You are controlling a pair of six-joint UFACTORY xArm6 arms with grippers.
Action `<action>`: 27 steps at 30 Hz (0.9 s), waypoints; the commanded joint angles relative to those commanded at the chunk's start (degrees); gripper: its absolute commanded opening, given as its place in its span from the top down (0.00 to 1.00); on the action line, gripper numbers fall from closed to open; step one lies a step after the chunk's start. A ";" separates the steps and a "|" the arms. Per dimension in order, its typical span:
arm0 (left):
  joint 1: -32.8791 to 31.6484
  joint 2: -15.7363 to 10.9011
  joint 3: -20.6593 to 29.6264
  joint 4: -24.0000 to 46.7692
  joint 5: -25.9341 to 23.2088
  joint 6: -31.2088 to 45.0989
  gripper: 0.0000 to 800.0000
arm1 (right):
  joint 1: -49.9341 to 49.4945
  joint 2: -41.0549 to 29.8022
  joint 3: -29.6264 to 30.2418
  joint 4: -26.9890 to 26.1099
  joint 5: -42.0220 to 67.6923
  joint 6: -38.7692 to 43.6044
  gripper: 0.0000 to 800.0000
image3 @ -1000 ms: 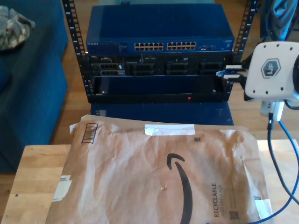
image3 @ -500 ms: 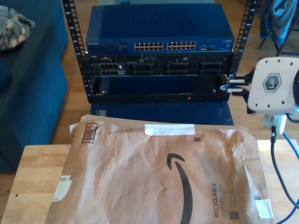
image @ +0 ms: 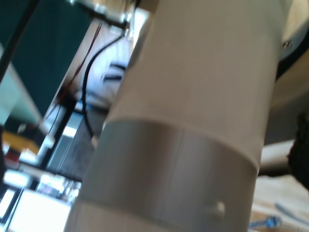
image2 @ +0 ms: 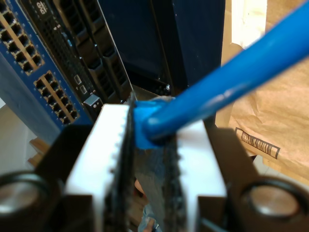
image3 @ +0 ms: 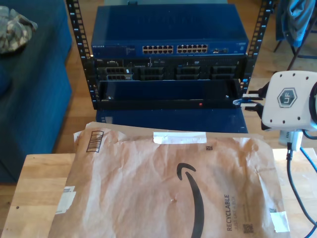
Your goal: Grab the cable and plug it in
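My second gripper (image3: 246, 97), at the exterior view's right, has its white pads (image2: 104, 145) clamped on the plug end of the cable (image2: 227, 82), which rises away from the jaws as a thick bright-blue line. Just beyond the gripper stands a black rack (image3: 81, 54) holding a blue network switch (image3: 168, 29) with two banks of ports (image3: 175, 49), and nearer the camera a brown paper mailer (image3: 148, 188) covers a wooden table (image3: 34, 188). My first gripper is open, its wrist view being mostly filled by a white arm segment (image: 193, 121).
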 joint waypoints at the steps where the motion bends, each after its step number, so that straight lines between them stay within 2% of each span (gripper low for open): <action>1: 0.35 -1.05 1.05 0.00 -1.67 0.26 0.00 | 0.00 0.00 0.00 0.00 0.00 0.00 1.00; 4: 1.76 -2.73 2.73 -0.09 -4.75 0.79 0.00 | 0.00 0.18 0.00 0.00 0.00 0.00 1.00; 8: 5.01 -2.99 4.92 -0.18 -8.09 3.25 0.00 | 0.00 0.26 0.18 0.00 0.00 0.00 1.00; 14: 7.30 -3.78 5.36 -0.44 -9.67 11.87 0.00 | 0.09 0.44 0.18 0.09 -0.09 0.00 1.00; 17: 10.64 -4.22 8.44 -0.35 -16.70 13.63 0.00 | 0.00 1.32 -0.18 0.18 -0.09 0.00 1.00; 24: 11.16 -4.22 11.52 -0.35 -21.10 14.24 0.00 | 0.00 1.76 -0.97 0.26 -0.70 0.00 1.00; 27: 11.25 -3.87 16.00 -0.35 -29.63 14.24 0.00 | 0.00 1.58 -0.88 0.26 -2.37 0.00 1.00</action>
